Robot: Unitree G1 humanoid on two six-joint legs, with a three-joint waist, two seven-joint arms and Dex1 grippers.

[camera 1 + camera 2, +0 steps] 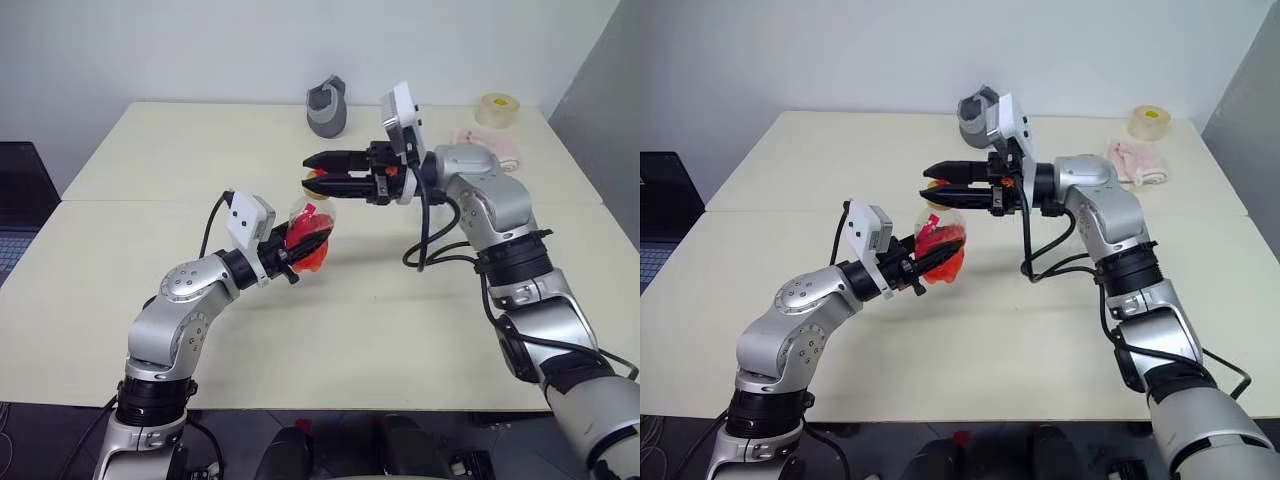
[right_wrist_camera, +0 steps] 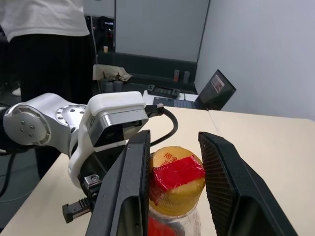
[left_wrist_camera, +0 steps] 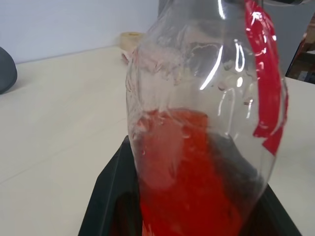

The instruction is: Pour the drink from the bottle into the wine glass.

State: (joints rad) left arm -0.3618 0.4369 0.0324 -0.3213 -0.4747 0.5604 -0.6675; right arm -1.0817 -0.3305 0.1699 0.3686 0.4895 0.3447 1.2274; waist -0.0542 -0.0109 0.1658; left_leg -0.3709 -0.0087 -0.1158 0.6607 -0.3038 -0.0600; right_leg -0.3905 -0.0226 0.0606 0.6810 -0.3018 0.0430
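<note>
My left gripper (image 1: 312,243) is shut on the rounded body of the clear plastic bottle (image 1: 306,228), holding it well above the table near the middle. The red-pink drink (image 3: 187,187) fills the lower part of the bottle; a red label strip (image 3: 268,88) runs down its side. My right gripper (image 1: 318,174) reaches in level from the right, its two black fingers closed on either side of the bottle's yellow cap (image 2: 176,177). The wine glass is out of view.
At the table's far edge are a grey object (image 1: 327,107), a roll of tape (image 1: 497,110) and a pink cloth (image 1: 490,148). A seam (image 1: 120,201) joins the two tabletops. Beyond the table's left side are a standing person (image 2: 44,29) and a laptop (image 2: 216,88).
</note>
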